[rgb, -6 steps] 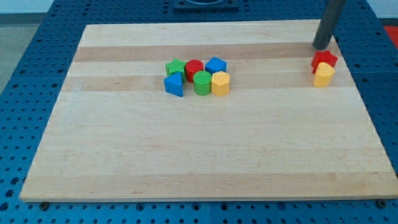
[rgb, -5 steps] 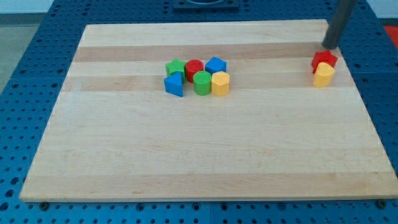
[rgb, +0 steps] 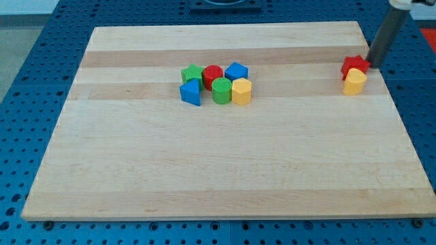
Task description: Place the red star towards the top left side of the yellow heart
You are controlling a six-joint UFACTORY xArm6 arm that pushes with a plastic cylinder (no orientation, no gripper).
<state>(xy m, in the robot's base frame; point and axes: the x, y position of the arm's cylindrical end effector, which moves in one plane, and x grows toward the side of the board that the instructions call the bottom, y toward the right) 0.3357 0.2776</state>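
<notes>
Camera view. The wooden board (rgb: 225, 170) lies on a blue perforated table (rgb: 27, 102). The red star (rgb: 354, 65) sits near the board's top right corner, close to the right edge. The yellow heart (rgb: 354, 82) is touching it on the side toward the view's bottom. At present the star lies directly above the heart, not yet offset to the heart's upper left.

My tip (rgb: 372, 66) rests just beside the star's right face, at or near contact; the picture does not settle whether it touches. The rod carries no claw, so there is nothing to be apart, together or clamped: it is a plain pushing end only.

Handling, as a judgement: the star appears to be a small, rigid, light block that should slide readily on the smooth wood and will not deform. It cannot be gripped, only pushed. Apply the tip to the middle of the star's right side so the force runs toward the view's left. An off-centre contact on one of the star's points is likely to rotate it rather than translate it. Because star and heart are touching, a push with any downward component may drag the heart along.

A cluster stands well apart, near the board's centre toward the top edge: green block (rgb: 192, 73), red block (rgb: 212, 73), blue block (rgb: 236, 71), blue triangular block (rgb: 191, 92), green cylinder (rgb: 221, 90), yellow block (rgb: 241, 90).
</notes>
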